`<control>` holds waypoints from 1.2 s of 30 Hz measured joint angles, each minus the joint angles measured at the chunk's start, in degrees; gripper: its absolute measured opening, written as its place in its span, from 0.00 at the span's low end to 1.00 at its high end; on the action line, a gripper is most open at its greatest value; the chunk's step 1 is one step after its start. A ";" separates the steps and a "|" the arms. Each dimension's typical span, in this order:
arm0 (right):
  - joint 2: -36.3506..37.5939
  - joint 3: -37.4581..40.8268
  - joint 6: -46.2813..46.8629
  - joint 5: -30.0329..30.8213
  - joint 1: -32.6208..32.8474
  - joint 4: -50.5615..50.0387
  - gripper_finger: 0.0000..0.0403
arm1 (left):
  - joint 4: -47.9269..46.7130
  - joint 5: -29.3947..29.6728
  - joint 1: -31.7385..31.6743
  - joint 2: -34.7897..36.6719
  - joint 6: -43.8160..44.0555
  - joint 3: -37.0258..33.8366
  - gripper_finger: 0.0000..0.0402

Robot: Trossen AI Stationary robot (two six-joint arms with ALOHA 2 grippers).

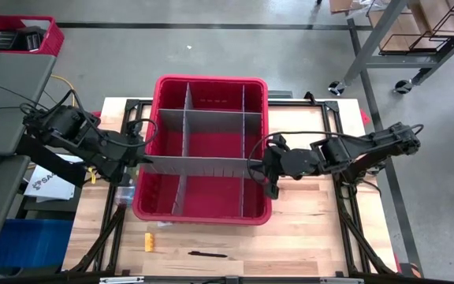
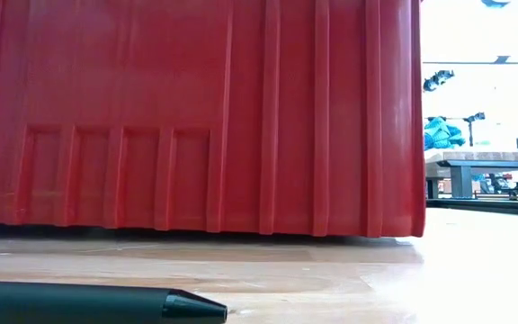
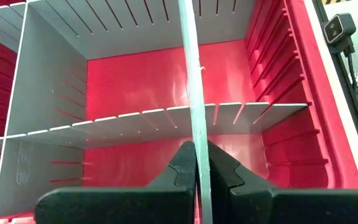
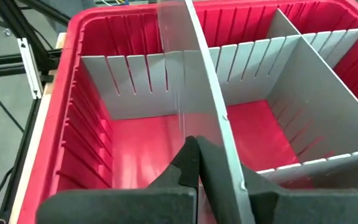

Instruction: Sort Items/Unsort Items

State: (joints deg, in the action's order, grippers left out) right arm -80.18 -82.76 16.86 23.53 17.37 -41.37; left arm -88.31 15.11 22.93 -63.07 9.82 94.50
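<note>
Between the two grippers runs the long grey divider (image 1: 199, 164), each end pinched: left gripper (image 3: 197, 171) closed on one end, right gripper (image 4: 211, 163) on the other, over the red bin (image 1: 211, 83). The yellow block (image 1: 149, 241) and dark pen (image 1: 207, 254) lie well beyond the bin's near wall, pen crosswise, the left arm clearly nearer the block.

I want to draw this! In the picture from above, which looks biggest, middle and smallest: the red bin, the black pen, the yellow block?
1. Red bin, by far the biggest.
2. Black pen, long but thin.
3. Yellow block, smallest.
</note>
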 joint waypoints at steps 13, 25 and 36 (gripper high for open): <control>-0.92 -1.83 0.75 -1.21 -0.14 -2.14 0.00 | 0.00 0.04 -0.01 -0.05 0.07 0.09 0.00; -2.94 -1.62 2.51 -3.25 -0.11 -3.25 0.00 | -0.77 -1.74 0.01 -1.51 0.47 -4.93 0.00; -3.22 -1.55 3.81 -4.25 -0.09 -4.49 0.00 | 1.92 -0.15 0.01 -1.70 1.64 -9.25 0.00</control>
State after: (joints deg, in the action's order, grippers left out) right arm -83.41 -84.31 20.67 19.28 17.28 -45.86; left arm -86.40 14.96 22.94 -64.77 11.46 85.25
